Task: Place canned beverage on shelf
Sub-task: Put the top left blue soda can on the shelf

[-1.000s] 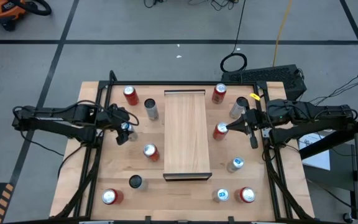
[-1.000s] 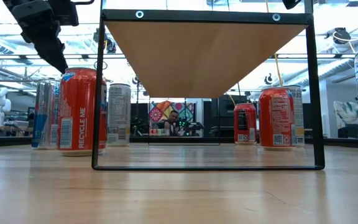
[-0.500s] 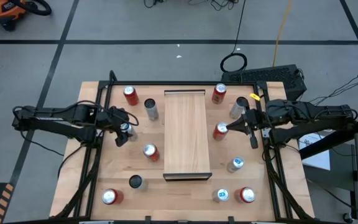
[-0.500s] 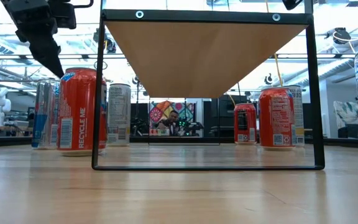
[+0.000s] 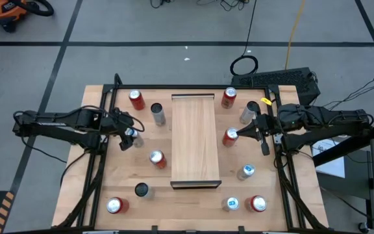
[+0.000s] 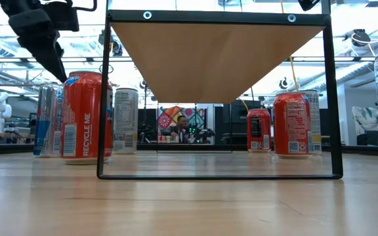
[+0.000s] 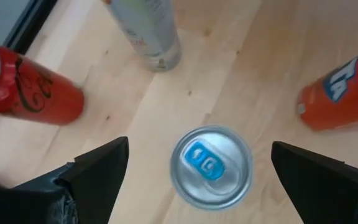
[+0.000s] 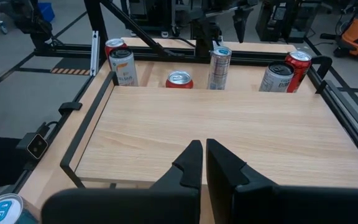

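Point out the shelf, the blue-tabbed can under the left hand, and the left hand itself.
shelf [image 5: 193, 140], high view, middle of the board.
blue-tabbed can [image 7: 211, 166], left wrist view, lid.
left hand [image 7: 201, 171], left wrist view, midway between its open fingertips.

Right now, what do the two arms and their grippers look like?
Both arms are black, jointed, with black cables looping along them. The left gripper has two wedge-shaped matte black fingers. The right gripper has the same black, tapering fingers. No markings show.

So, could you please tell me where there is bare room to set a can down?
The shelf top is entirely bare. Tabletop is also free between the black-topped can and the shelf's dark end. It is crowded around the left pincer.
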